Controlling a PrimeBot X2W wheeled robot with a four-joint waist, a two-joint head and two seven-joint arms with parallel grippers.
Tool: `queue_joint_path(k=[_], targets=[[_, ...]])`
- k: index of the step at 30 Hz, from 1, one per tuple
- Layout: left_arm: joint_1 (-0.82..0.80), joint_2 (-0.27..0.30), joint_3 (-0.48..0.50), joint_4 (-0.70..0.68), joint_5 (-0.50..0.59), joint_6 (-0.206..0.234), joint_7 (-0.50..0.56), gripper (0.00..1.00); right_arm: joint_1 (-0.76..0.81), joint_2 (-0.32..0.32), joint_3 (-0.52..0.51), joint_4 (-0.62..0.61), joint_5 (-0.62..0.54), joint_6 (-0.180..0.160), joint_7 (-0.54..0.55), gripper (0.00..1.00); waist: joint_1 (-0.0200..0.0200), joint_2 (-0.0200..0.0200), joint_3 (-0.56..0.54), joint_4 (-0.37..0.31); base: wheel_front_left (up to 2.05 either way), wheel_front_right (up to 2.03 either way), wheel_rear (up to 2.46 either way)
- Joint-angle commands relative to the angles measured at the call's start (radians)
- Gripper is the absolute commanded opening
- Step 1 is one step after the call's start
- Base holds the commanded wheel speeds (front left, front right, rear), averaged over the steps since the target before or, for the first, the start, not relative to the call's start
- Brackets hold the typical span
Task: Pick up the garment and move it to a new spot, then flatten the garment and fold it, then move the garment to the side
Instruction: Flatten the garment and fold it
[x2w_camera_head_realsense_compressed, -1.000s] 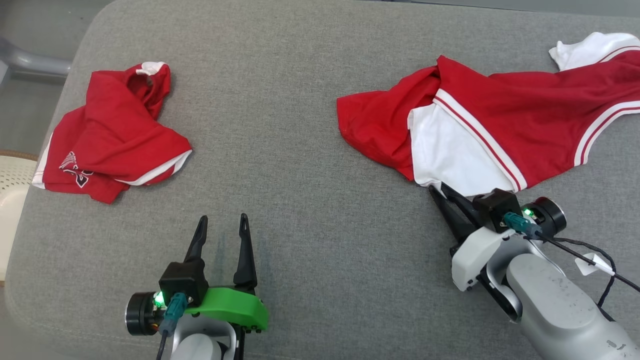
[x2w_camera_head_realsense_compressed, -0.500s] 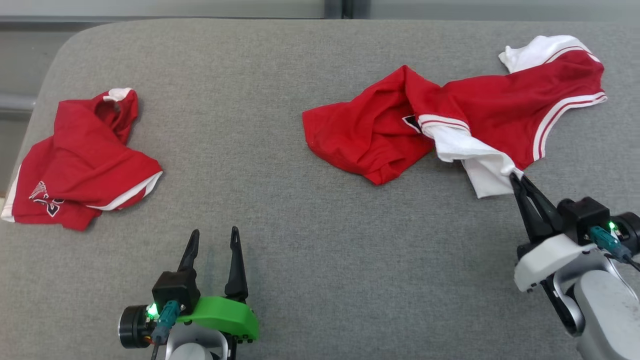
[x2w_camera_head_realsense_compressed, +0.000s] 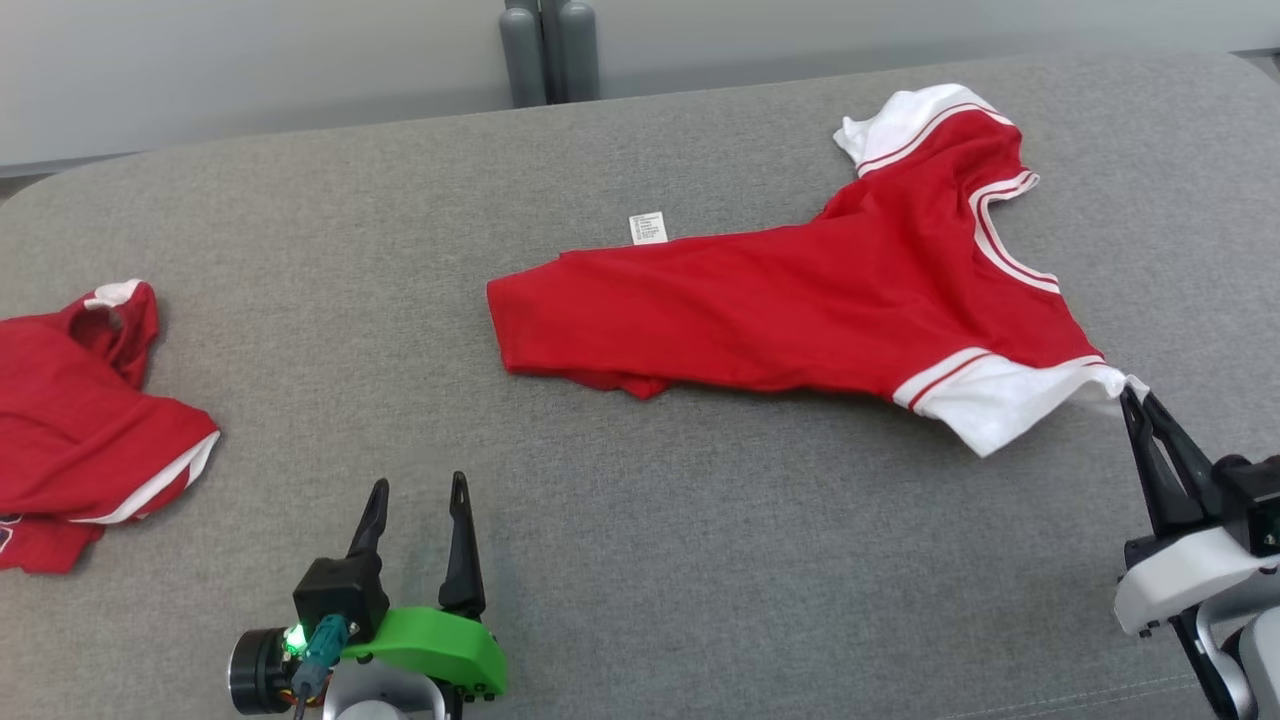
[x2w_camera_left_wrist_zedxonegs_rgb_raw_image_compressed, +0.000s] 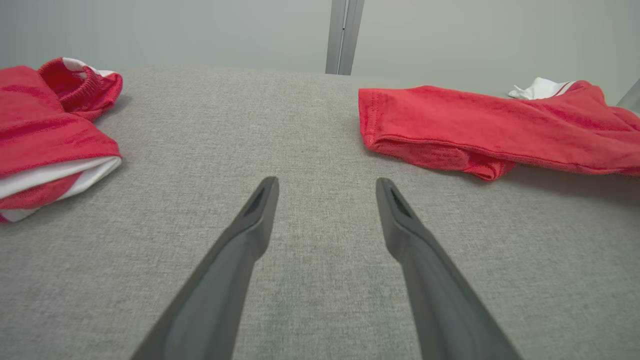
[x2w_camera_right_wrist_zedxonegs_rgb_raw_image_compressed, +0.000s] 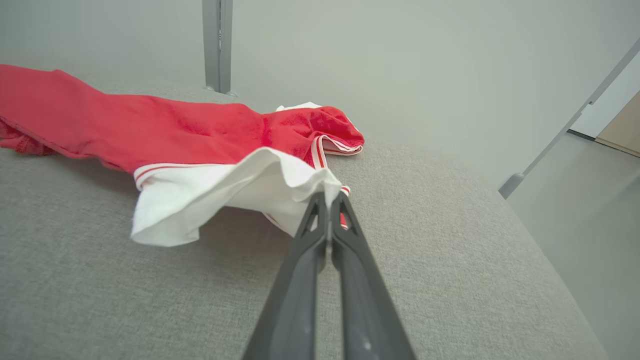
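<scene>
Here, on the grey padded table (x2w_camera_head_realsense_compressed: 300, 200), the red garment (x2w_camera_head_realsense_compressed: 760, 310) is seen stretched out right of centre, well apart from a second red garment (x2w_camera_head_realsense_compressed: 80, 420) crumpled at the left edge, so the flattening step is judged to be in hand. Its white sleeve (x2w_camera_head_realsense_compressed: 1000, 400) is pinched at the corner by the right gripper (x2w_camera_head_realsense_compressed: 1135, 395), which is closed tight on the cloth, while the left gripper (x2w_camera_head_realsense_compressed: 419, 483) is held fully open and empty over bare table. Next, the sleeve would need to be laid flat and released and the doubled hem (x2w_camera_head_realsense_compressed: 610, 378) smoothed; the small care label (x2w_camera_head_realsense_compressed: 647, 228) is seen at the far edge.
</scene>
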Motion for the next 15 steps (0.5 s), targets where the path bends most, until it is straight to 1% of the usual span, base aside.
queue_joint_path(k=[1,6,7,8,9,13,15], targets=[[0.013,0.004,0.003,0.004,0.009,-0.002,0.001,1.0,0.024,0.006,-0.003,0.009,0.003,-0.001,-0.003,0.0,0.0,-0.0001,-0.02,-0.032,0.0,0.0,0.0],[0.018,0.004,0.01,0.009,0.014,-0.007,0.001,1.0,0.071,0.017,-0.022,0.088,0.007,-0.001,-0.003,0.0,0.0,-0.0001,-0.026,-0.046,0.0,0.0,0.0],[0.019,0.004,0.014,0.013,0.02,-0.008,0.001,1.0,0.078,0.024,-0.031,0.123,0.004,-0.001,-0.003,0.27,0.0,-0.0001,-0.025,-0.053,0.0,0.0,0.0],[0.02,0.004,0.016,0.013,0.022,-0.009,0.001,1.0,0.078,0.029,-0.035,0.135,0.003,-0.001,-0.003,0.7,0.0,-0.0001,-0.024,-0.056,0.0,0.0,0.0],[0.019,0.004,0.018,0.015,0.025,-0.011,0.001,1.0,0.074,0.037,-0.037,0.145,0.008,-0.001,-0.003,1.0,0.0,-0.0001,-0.022,-0.059,0.0,0.0,0.0],[0.002,0.004,0.015,0.02,0.015,-0.021,0.001,1.0,0.05,0.052,-0.04,0.132,0.01,-0.001,-0.003,1.0,0.0,-0.0001,-0.009,-0.076,0.0,0.0,0.0],[-0.018,0.004,0.007,0.028,0.006,-0.035,0.001,1.0,0.042,0.064,-0.036,0.118,0.016,-0.001,-0.003,1.0,0.0,-0.0001,0.002,-0.088,0.0,0.0,0.0]])
